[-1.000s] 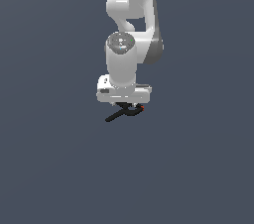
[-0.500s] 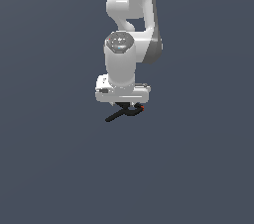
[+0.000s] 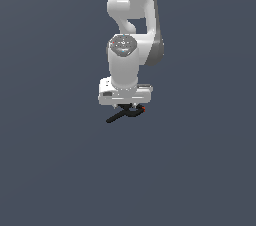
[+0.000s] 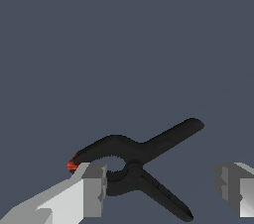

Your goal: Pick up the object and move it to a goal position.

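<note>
From the wrist camera I am seeing two grey finger pads (image 4: 94, 188) of the single gripper (image 4: 161, 188), one at each side of the picture, standing well apart with open space between them. So the tool is spread wide and is clamping nothing. One object (image 4: 136, 161) is lying just beyond the pads: a thin black spring clamp with two handles crossing in an X and one small red-orange tip (image 4: 73, 164). The nearer pad is overlapping the tip end in this picture; I cannot tell whether it is touching the clamp. The other pad is sitting clear of the handles.

Behind the clamp I am looking at plain dark grey ground (image 4: 124, 44).

The exterior view is giving me what the wrist camera cannot: the one white arm (image 3: 132, 45) coming down from the top of the frame, ending in the gripper (image 3: 126, 105) with its wide white body. The object (image 3: 125, 114) is showing directly below that body as a small dark shape, one handle poking toward the exterior view's left and the red-orange tip (image 3: 142, 109) toward the exterior view's right. From here the fingers are too small and hidden for me to judge their spacing; only the wrist view is settling that.
</note>
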`<act>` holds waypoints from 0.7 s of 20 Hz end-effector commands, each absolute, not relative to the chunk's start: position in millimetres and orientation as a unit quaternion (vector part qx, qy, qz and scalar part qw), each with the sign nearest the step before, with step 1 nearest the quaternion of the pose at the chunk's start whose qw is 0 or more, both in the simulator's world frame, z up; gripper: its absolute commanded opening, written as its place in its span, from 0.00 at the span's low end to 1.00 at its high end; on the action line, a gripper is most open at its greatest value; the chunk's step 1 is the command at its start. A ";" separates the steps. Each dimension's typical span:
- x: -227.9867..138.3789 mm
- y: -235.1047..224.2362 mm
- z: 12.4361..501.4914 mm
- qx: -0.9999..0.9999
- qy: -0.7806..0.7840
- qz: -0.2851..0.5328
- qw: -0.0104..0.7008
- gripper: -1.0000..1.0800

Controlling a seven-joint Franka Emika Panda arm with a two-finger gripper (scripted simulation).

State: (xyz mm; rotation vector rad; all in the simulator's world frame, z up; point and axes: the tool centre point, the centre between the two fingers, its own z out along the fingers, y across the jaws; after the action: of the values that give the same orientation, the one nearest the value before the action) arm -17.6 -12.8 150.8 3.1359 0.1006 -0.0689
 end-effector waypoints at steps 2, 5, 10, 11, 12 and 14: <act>-19.8 -9.1 144.7 0.998 0.065 -0.022 0.002 0.81; -22.2 -4.9 138.0 0.995 0.102 -0.022 0.002 0.81; -27.7 4.0 124.6 0.984 0.178 -0.022 0.002 0.81; -28.9 6.0 121.9 0.981 0.193 -0.022 0.002 0.81; -30.1 7.9 119.2 0.978 0.209 -0.022 0.001 0.81; -32.6 11.9 113.8 0.970 0.240 -0.022 0.001 0.81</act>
State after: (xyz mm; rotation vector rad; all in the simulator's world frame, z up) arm -30.7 8.9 117.9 3.0640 0.6785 -0.0702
